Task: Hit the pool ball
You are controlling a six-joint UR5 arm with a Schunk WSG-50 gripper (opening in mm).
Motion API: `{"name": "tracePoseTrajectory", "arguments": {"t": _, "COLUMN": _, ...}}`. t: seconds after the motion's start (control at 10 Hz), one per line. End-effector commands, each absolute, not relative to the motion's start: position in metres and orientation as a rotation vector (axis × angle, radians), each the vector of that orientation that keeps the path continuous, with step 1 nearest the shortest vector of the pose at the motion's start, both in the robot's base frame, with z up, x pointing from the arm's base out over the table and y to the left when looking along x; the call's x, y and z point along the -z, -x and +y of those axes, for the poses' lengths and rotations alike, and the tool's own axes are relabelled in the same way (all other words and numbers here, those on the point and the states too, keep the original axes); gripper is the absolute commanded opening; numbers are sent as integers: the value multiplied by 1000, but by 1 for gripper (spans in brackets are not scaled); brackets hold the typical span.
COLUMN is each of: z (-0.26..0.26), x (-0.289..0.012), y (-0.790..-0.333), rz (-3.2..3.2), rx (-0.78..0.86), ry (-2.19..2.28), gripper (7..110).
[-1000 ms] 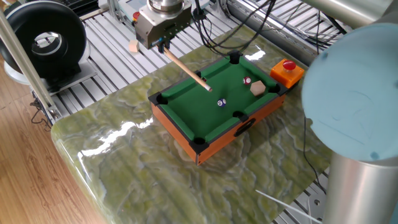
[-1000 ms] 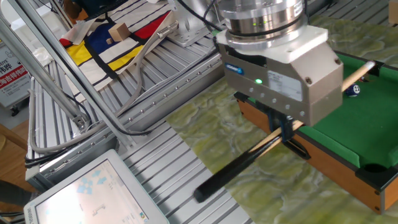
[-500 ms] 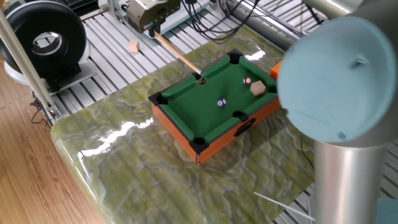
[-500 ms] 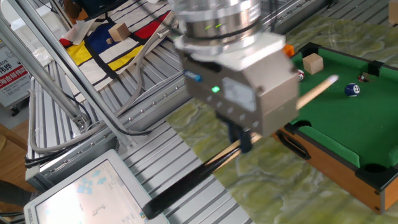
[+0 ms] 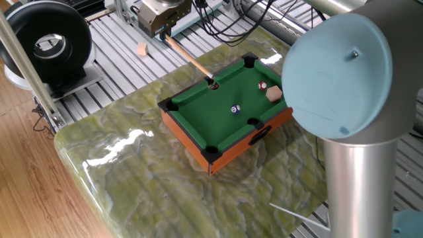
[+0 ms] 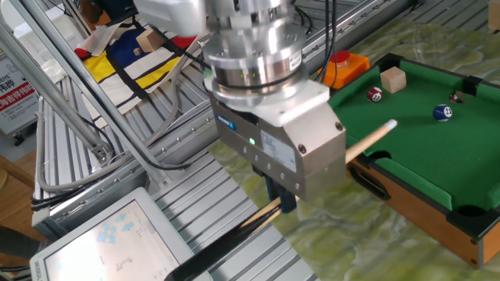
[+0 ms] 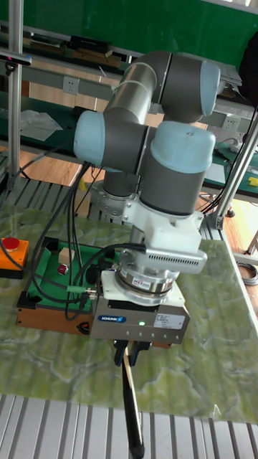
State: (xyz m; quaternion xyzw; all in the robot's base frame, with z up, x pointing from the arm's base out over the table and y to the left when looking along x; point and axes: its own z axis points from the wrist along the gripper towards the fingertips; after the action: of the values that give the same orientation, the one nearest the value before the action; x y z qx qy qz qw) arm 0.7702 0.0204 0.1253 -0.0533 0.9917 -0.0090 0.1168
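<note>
The pool ball point(image 5: 234, 109) point(image 6: 443, 113), tiny, dark blue with a white spot, rests on the green felt of the mini pool table point(image 5: 192, 140) point(image 6: 422, 209). My gripper point(image 5: 168, 34) point(image 6: 284, 200) point(image 7: 129, 351) is off the table's far-left side, shut on the cue stick point(image 5: 188, 61) point(image 6: 369, 140) point(image 7: 132, 401). The stick's pale tip hovers at the table's rim by a side pocket, well short of the ball. Its black handle sticks out behind the gripper.
A red-and-white ball point(image 5: 262, 86) point(image 6: 375, 94) and a tan wooden cube point(image 5: 274, 94) point(image 6: 393, 79) lie near the felt's far corner. An orange box with a red button point(image 6: 344, 66) point(image 7: 13, 254) sits beside the table. The arm's large joint point(image 5: 337, 73) blocks the right side.
The gripper has drawn back with the cue, away from the ball. The tip went from mid-felt near the ball to the table's rim. The ball has not moved.
</note>
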Motion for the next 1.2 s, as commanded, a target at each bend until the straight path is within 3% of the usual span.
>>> {"name": "tracePoseTrajectory", "arguments": {"t": 0.0, "z": 23, "x": -108, "y": -772, "rz": 2893, "rx": -75, "ry": 137, "gripper": 7}}
{"name": "tracePoseTrajectory", "arguments": {"t": 0.2, "z": 21, "x": -97, "y": -764, "rz": 2895, "rx": -104, "ry": 136, "gripper": 7}}
{"name": "tracePoseTrajectory", "arguments": {"t": 1.1, "z": -1, "x": -101, "y": -731, "rz": 2992, "rx": -122, "ry": 8, "gripper": 7}}
